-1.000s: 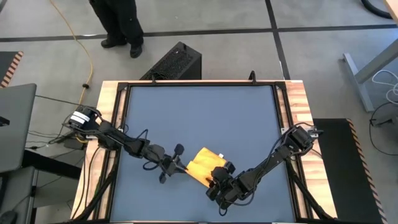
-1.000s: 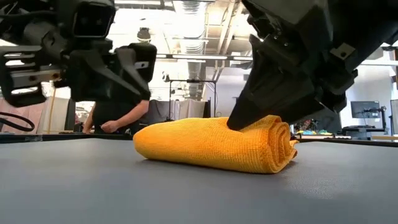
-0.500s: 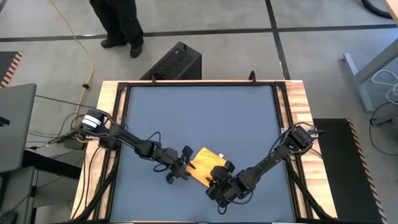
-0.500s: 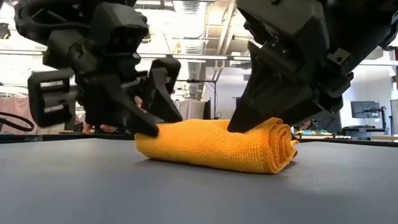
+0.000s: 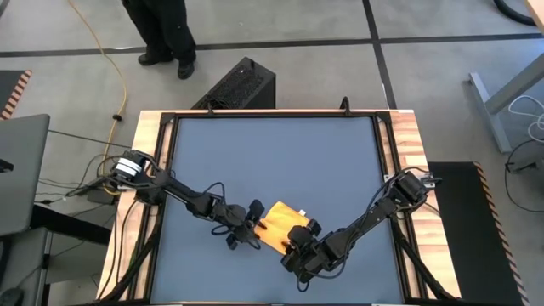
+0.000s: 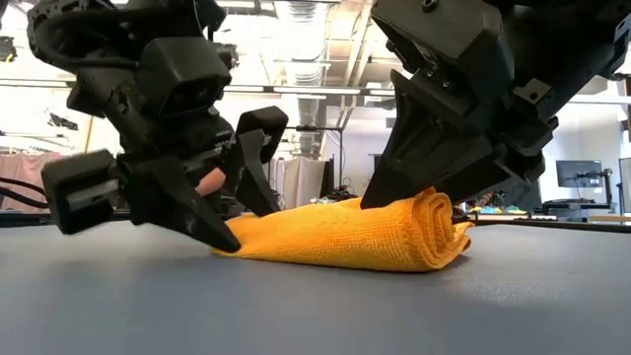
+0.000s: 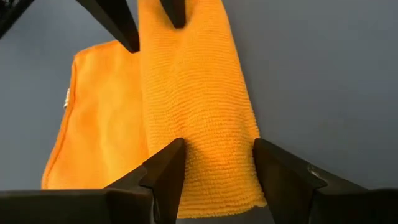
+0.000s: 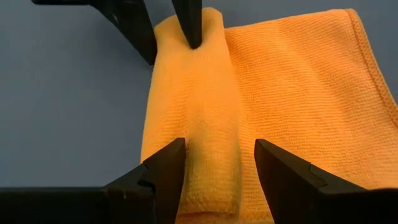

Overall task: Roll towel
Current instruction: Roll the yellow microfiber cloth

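The yellow towel [image 5: 276, 223] lies partly rolled on the grey mat near the table's front edge. The roll [image 7: 193, 93] runs along one side and the flat remainder [image 8: 298, 93] lies beside it, with a small white tag [image 7: 66, 98] at the flat part's edge. My left gripper [image 5: 249, 229] is open at the towel's left end, its fingers on either side of the roll. My right gripper [image 5: 299, 240] is open at the opposite end, also astride the roll. In the low view the roll's spiral end [image 6: 444, 227] shows at the right. My left gripper slants down from the table's left, fingers along the roll. Its nearer fingertip [image 6: 225, 235] meets the towel's left end at the mat, and the other finger [image 6: 264, 177] stands over the cloth behind it. The towel lies on the mat. My right gripper slants down from the right. One fingertip [image 6: 380, 197] rests on the towel's top just behind the spiral end. In its wrist view one finger [image 8: 165, 171] overlaps the roll's edge and the other [image 8: 277, 171] is over the flat part.
The mat's far half [image 5: 272, 161] is bare. A black frame [image 5: 153, 136] borders the mat. A black box [image 5: 242, 83] sits beyond the far edge, and a person [image 5: 161, 30] stands on the floor there.
My left gripper has moved right and down toward the towel, opened, and set its fingers at the towel's left end. That end now lies lower and flatter than before. The roll's right end has stayed in place.
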`<control>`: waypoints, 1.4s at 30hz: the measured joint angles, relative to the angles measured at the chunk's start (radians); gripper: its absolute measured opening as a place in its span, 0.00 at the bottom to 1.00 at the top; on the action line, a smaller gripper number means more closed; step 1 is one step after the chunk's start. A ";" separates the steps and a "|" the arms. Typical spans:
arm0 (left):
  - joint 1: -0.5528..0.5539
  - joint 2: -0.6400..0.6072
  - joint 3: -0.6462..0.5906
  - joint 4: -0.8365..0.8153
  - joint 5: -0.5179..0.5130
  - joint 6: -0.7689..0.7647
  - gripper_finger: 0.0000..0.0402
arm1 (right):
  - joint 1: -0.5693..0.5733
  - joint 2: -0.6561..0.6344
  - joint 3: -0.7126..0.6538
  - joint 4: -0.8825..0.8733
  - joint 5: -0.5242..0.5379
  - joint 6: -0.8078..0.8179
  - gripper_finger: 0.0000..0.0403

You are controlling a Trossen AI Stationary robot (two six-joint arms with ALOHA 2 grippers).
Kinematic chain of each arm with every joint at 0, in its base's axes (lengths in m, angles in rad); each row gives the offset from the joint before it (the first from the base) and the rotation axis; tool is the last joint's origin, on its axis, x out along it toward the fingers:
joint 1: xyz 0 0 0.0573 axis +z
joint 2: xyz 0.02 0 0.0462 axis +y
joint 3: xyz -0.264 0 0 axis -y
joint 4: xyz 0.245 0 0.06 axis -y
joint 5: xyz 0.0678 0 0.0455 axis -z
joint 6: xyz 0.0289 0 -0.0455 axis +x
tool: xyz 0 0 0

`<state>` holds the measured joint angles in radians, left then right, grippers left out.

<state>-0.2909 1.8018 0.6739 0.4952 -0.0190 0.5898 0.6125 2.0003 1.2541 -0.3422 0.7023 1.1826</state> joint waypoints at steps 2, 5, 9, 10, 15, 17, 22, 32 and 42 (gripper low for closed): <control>0.000 0.013 0.000 0.002 -0.005 0.012 0.45 | 0.000 0.000 0.000 0.000 -0.001 0.012 0.54; 0.003 0.039 0.018 -0.007 -0.035 -0.002 0.45 | 0.000 0.000 0.002 -0.001 -0.010 0.020 0.54; 0.014 0.049 0.043 -0.042 -0.033 -0.013 0.45 | 0.015 -0.003 0.050 -0.007 -0.006 -0.055 0.54; 0.017 0.049 0.048 -0.050 -0.032 -0.018 0.45 | 0.023 -0.004 0.068 -0.009 -0.004 -0.081 0.54; 0.038 0.050 0.084 -0.109 -0.039 -0.026 0.41 | 0.063 -0.002 0.138 -0.013 0.020 -0.216 0.54; 0.045 0.050 0.103 -0.154 -0.035 -0.035 0.37 | 0.072 -0.001 0.144 -0.014 0.031 -0.265 0.54; 0.049 0.050 0.131 -0.223 -0.031 -0.044 0.21 | 0.072 0.000 0.150 -0.026 0.072 -0.348 0.54; 0.050 0.049 0.159 -0.233 -0.019 -0.025 0.03 | 0.032 0.047 0.151 -0.017 0.038 -0.457 0.54; 0.050 0.049 0.180 -0.274 -0.020 0.007 0.07 | 0.053 0.102 0.154 -0.173 -0.012 -0.322 0.48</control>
<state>-0.2413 1.8511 0.8539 0.2209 -0.0387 0.5964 0.6657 2.1018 1.4082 -0.5150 0.6900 0.8601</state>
